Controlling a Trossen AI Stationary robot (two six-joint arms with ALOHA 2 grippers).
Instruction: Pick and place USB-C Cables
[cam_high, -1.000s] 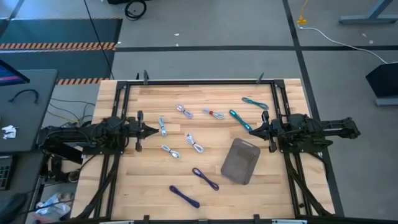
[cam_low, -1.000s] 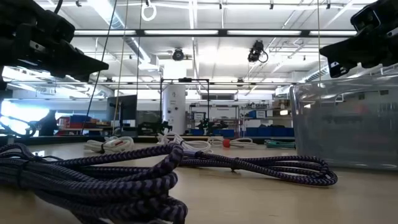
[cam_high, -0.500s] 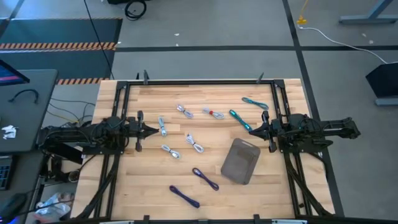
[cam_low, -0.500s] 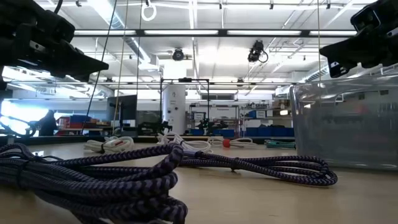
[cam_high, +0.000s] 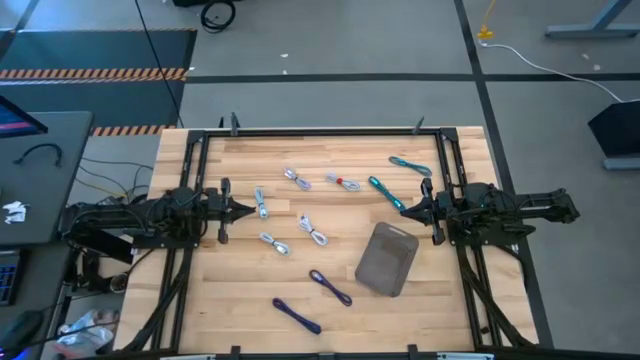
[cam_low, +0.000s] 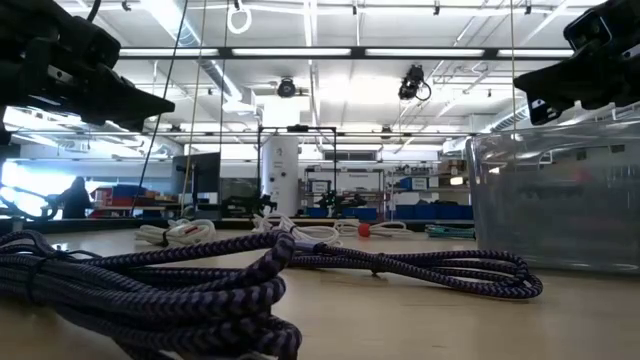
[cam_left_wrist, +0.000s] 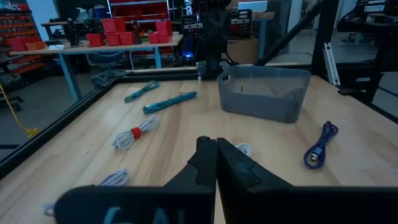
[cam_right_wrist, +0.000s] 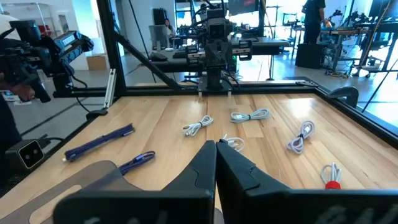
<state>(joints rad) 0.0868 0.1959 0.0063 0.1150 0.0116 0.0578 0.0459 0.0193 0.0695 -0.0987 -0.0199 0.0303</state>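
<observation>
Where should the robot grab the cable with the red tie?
Probably across its middle, near the red tie, coming straight down from above. The cable with the red tie lies flat on the table, long and thin, with bare wood around it, so the tool's fingers can drop either side of its narrow width.

A grey floor (cam_high: 330, 60) crossed by dark lines surrounds the wooden table (cam_high: 250, 285), with hazard-striped tape (cam_high: 95, 73) at one side. Beyond, the workshop holds red bins (cam_left_wrist: 134, 30), benches and bright ceiling lights (cam_low: 330, 52).
</observation>
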